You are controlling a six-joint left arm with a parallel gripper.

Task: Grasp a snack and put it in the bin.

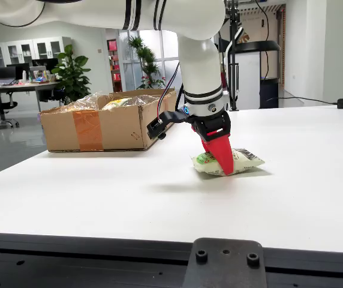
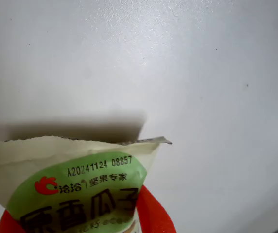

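The gripper (image 1: 218, 157) stands on the snack (image 1: 243, 161); the pack lies between its red fingers (image 2: 153, 213); grip cannot be told.

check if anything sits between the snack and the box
Nothing visible does. In the side view the snack lies on the table under the gripper, and the stretch of table from it to the box shows bare.
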